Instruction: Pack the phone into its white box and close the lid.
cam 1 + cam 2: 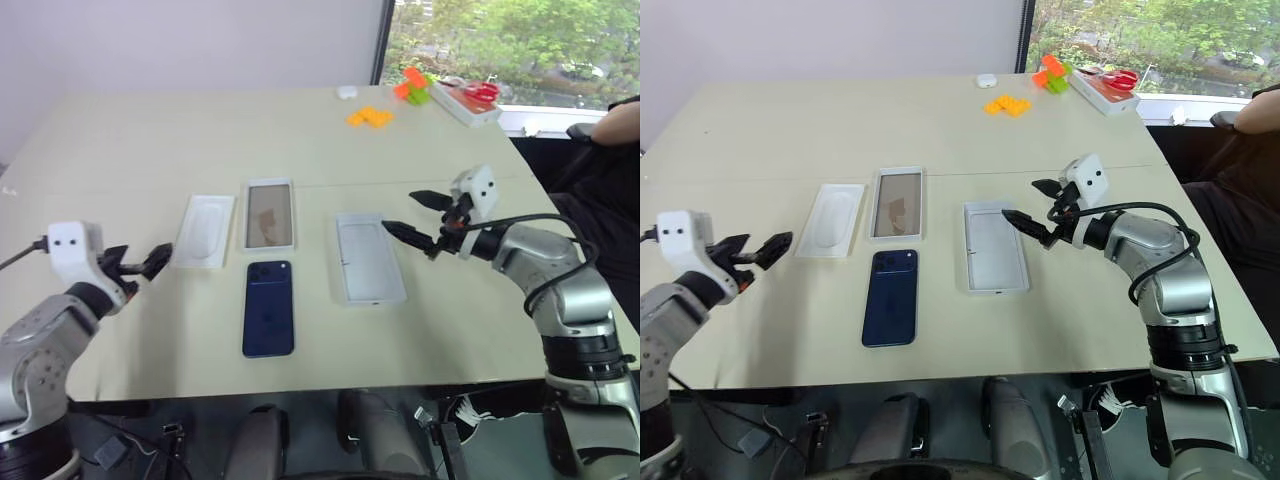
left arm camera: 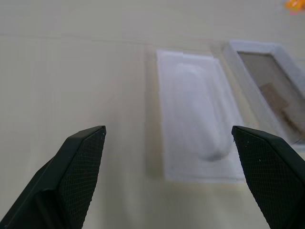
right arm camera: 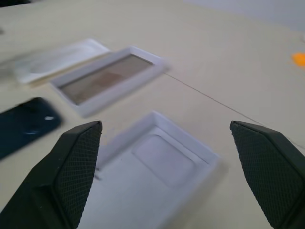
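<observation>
Nothing is packed yet: phone (image 1: 268,308) lying beside the seemingly empty box (image 1: 369,257), both grippers (image 1: 138,267) (image 1: 419,218) hovering agape, holding nothing.

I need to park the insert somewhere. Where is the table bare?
Bare: the wide stretch between the box parts and the orange blocks. Crowded: the row of insert, lid, phone and white box.

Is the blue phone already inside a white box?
No, the phone lies bare on the table, beside the empty white box.
</observation>
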